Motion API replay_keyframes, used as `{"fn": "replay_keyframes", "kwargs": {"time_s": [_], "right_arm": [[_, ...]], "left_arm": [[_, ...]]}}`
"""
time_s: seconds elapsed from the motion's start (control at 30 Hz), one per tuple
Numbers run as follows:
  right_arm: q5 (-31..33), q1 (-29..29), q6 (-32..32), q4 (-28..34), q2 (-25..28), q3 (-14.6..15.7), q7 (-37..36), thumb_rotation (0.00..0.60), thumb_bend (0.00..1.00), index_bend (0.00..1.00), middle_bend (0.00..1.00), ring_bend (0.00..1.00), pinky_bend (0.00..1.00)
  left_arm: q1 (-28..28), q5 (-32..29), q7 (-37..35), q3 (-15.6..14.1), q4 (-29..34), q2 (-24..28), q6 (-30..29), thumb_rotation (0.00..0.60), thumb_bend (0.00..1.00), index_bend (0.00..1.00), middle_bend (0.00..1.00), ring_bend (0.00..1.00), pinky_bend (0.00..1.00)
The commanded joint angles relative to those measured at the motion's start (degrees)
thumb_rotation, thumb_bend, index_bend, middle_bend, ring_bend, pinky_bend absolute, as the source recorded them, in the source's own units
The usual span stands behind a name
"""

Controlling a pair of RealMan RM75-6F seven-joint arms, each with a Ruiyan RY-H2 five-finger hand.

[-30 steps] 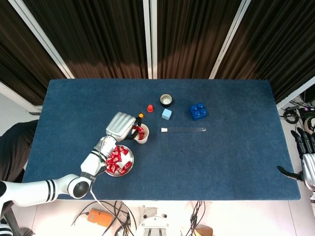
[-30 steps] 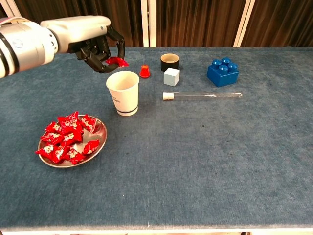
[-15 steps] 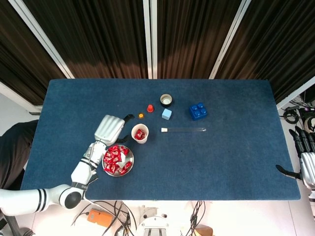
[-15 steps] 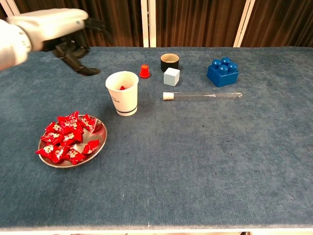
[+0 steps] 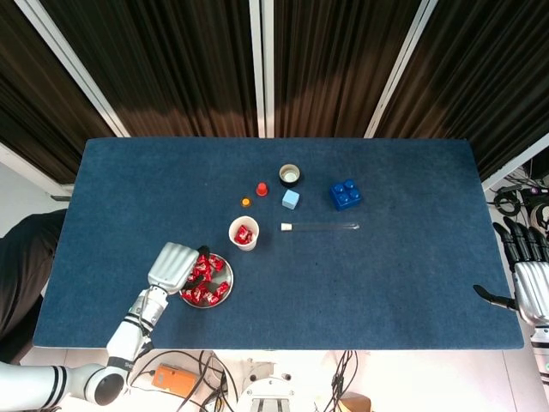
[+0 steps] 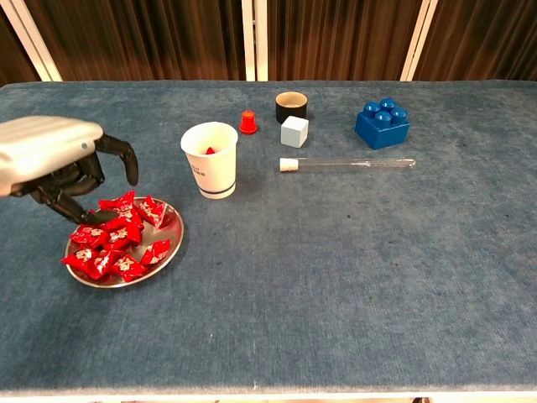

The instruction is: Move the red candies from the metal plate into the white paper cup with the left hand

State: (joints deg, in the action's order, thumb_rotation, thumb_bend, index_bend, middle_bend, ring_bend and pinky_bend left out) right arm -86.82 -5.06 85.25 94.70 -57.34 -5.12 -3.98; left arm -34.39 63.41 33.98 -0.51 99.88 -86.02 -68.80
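The left hand [image 6: 59,164] hangs over the far-left part of the metal plate [image 6: 168,245], and the red candies [image 6: 117,239] lie just under and to the right of its fingers [image 6: 126,159]; whether a fingertip touches a candy I cannot tell. The fingers are bent downward and apart, with nothing held between them. The white paper cup [image 6: 211,159] stands beyond the plate, to the right of the hand and apart from it, and one red candy [image 5: 244,234] shows inside it. The candies are small crinkled wrappers, shiny red with white marks, heaped in a loose pile. The plate is round, shallow and of bright metal; the cup is smooth paper with a dark line near its base. All stand on a table [image 5: 412,275] covered with rough blue cloth. The hand has a pale grey shell on its back and dark fingers, palm turned down, and its arm reaches from the near-left edge. The right hand [image 5: 530,279] stays far off at the right edge, fingers straight and apart, holding nothing.
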Motion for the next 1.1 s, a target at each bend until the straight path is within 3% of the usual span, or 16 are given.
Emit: {"fn": "replay_keyframes", "kwargs": {"time_s": [0.03, 0.73, 0.93, 1.1], "right_arm": [[0.1, 0.1, 0.1, 0.1, 0.1, 0.1, 0.1, 0.600, 0.19, 0.00, 0.03, 0.00, 0.04], [0.3, 0.0, 0.0, 0.5, 0.0, 0.2, 0.5, 0.600, 0.18, 0.00, 0.03, 0.00, 0.04], [0.4, 0.1, 0.1, 0.5, 0.1, 0.2, 0.6, 0.600, 0.19, 0.00, 0.03, 0.00, 0.04], [0.6, 0.1, 0.0, 0.5, 0.1, 0.1, 0.5, 0.600, 0.18, 0.00, 0.03, 0.00, 0.04]], "left_arm": [[0.3, -0.5, 1.4, -0.3, -0.8, -1.3, 0.5, 0.600, 0.22, 0.41, 0.90, 0.84, 0.79], [1.6, -4.3, 8.3, -0.6, -3.6, -5.1, 1.1, 0.600, 0.22, 0.43, 0.90, 0.84, 0.79], [1.5, -4.3, 7.9, -0.5, -4.4, -5.6, 2.4, 0.600, 0.28, 0.48, 0.90, 0.84, 0.79], [1.3, -4.1, 6.9, -0.2, -5.2, -6.0, 3.6, 0.600, 0.38, 0.56, 0.90, 0.84, 0.79]]}}
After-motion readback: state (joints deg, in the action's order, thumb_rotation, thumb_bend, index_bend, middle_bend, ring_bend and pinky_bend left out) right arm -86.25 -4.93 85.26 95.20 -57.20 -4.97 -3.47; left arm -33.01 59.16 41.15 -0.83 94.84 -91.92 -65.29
